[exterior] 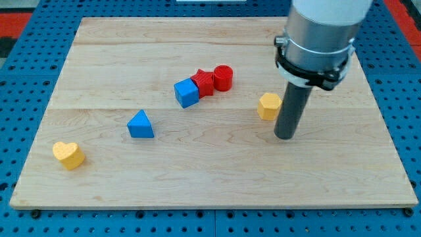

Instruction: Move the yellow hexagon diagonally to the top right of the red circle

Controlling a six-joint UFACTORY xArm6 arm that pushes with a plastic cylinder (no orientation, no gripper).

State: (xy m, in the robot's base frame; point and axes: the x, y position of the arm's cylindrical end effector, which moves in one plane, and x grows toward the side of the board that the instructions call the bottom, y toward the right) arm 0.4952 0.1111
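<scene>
The yellow hexagon [268, 106] lies on the wooden board right of centre. The red circle [223, 78] stands up and to the left of it, in a row with a red star [204, 82] and a blue cube [187, 93]. My tip [285, 136] rests on the board just right of and slightly below the yellow hexagon, close beside it. The rod's upper body covers the board's top right part.
A blue triangle [140, 124] lies left of centre. A yellow heart [68, 155] lies near the board's bottom left corner. The wooden board [210, 178] sits on a blue perforated table.
</scene>
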